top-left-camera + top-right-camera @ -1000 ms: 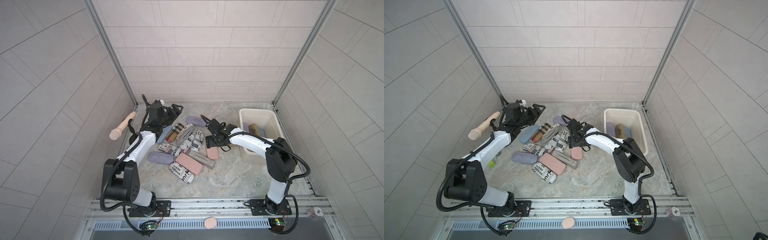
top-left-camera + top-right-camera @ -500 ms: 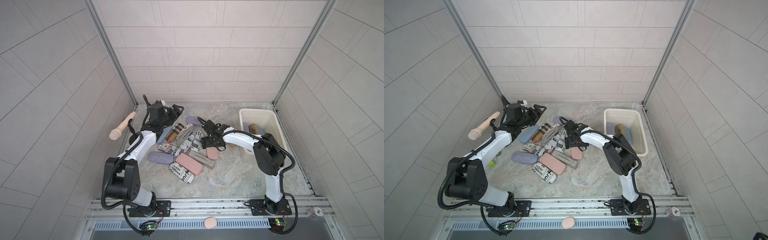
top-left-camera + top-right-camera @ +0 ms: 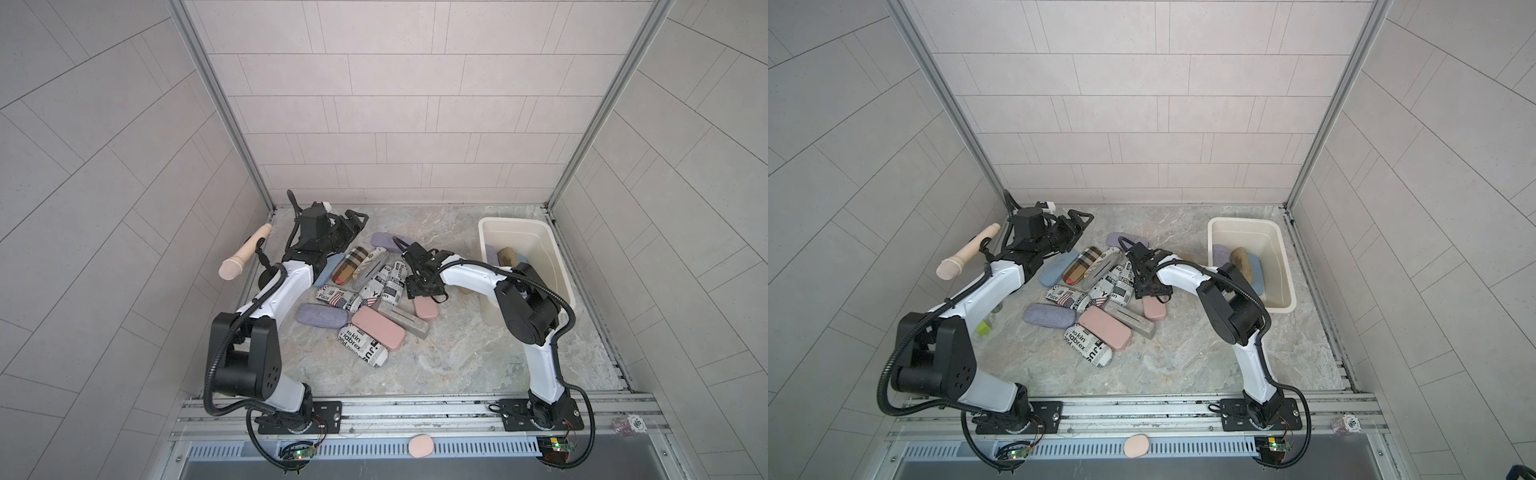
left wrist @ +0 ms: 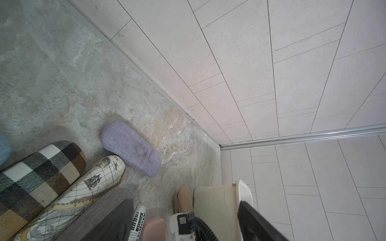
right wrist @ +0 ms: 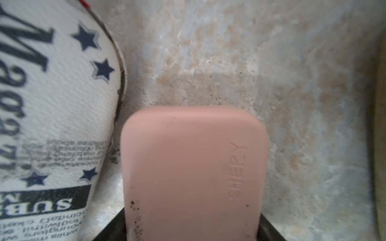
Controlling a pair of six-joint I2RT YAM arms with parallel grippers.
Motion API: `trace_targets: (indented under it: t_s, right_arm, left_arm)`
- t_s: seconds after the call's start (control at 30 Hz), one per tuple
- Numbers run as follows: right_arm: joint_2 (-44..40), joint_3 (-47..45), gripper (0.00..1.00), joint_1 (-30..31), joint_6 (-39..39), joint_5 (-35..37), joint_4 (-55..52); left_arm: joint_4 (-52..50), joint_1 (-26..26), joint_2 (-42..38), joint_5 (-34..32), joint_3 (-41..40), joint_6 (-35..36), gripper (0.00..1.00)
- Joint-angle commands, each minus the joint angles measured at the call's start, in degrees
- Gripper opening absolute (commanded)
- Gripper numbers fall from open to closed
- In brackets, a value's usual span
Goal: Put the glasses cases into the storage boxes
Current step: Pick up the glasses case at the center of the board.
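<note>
Beside the newsprint case [image 3: 394, 284], right gripper [image 3: 424, 296] pinches the small pink case [image 3: 426, 310] (left gripper [image 3: 356, 219] spread wide).

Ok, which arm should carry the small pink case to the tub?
Right. The right gripper straddles the pink case, tub beside that arm; left gripper sits open beyond the pile.

The right gripper [image 3: 424, 294] sits low over one end of a small pink case [image 3: 427, 311], at the edge of a heap of glasses cases [image 3: 368, 289] on the marble tabletop [image 3: 457, 357]. The left gripper [image 3: 351, 224] hangs spread and empty near the back corner. The cream tub [image 3: 515, 221] has a brown case [image 3: 508, 254] inside.
</note>
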Motion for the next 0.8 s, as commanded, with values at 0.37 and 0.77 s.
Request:
trace_targets:
  t_s: [0.37,0.77]
  right_arm:
    - [-6.91,2.68,0.67,-1.36,-5.94,2.13,-3.81]
    - [-11.33,6.98,0.66,-1.88,-7.61,1.65,-6.99]
  left_arm:
    - [1.57,0.58,-0.17,0.62,0.21,-0.70,0.86]
    - [1.77,0.58,-0.63,0.92,0.28,-0.88,0.86]
